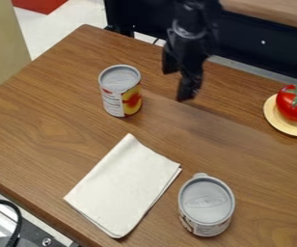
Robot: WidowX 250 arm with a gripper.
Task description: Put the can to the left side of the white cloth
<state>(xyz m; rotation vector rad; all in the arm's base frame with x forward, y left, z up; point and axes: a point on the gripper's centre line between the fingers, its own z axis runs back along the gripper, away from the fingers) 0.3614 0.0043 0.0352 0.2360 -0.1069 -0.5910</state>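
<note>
The gripper (179, 82) hangs empty at upper centre, jaws parted, probably to fit round the can (121, 94), likely the one meant, at upper left of centre; the cloth (124, 187) lies flat below centre, presumably as the marker; the can stands upright, long axis vertical, yellow side facing lower right.

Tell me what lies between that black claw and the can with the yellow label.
Nothing: in the camera view, the stretch from the gripper to the can is bare wooden table.
</note>
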